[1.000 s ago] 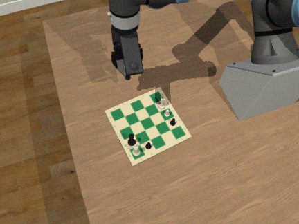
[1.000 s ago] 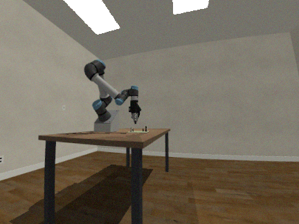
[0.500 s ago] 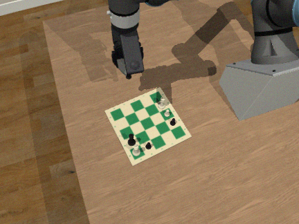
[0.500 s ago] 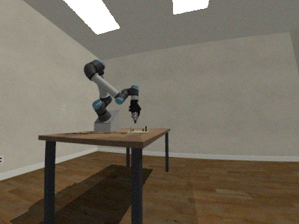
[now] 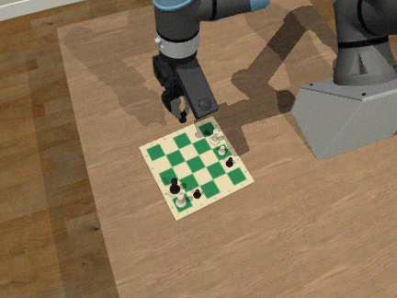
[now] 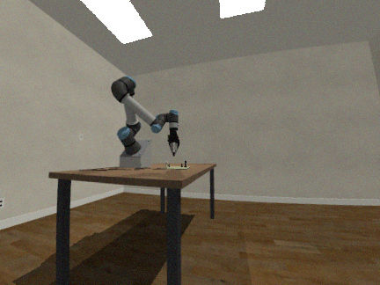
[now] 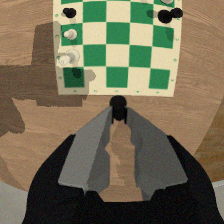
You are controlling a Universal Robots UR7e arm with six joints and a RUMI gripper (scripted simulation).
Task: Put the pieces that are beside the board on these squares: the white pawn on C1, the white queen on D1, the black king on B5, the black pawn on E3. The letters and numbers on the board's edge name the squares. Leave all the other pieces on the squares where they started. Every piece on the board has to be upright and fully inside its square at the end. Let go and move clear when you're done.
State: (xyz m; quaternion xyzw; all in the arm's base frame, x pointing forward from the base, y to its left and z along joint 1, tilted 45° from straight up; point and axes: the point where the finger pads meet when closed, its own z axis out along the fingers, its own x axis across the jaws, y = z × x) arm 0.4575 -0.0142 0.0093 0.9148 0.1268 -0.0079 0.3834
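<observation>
My gripper (image 5: 183,115) (image 7: 118,107) (image 6: 173,152) is shut on a small black pawn (image 5: 183,119) (image 7: 118,102) with a round head. It holds the pawn in the air above bare table, just off the far edge of the green and cream chessboard (image 5: 182,140) (image 7: 118,35) (image 6: 178,166). On the board, two white pieces (image 5: 214,135) (image 5: 222,150) and a black piece (image 5: 229,162) stand along the right side. A tall black piece (image 5: 174,186), a white piece (image 5: 180,199) and a black pawn (image 5: 197,193) stand near the front left corner. All look upright.
The arm's grey base (image 5: 349,115) stands on the wooden table (image 5: 276,239) to the right of the board. The arm's shadow falls over the board's far corner. The table's left edge runs close to the board's left side.
</observation>
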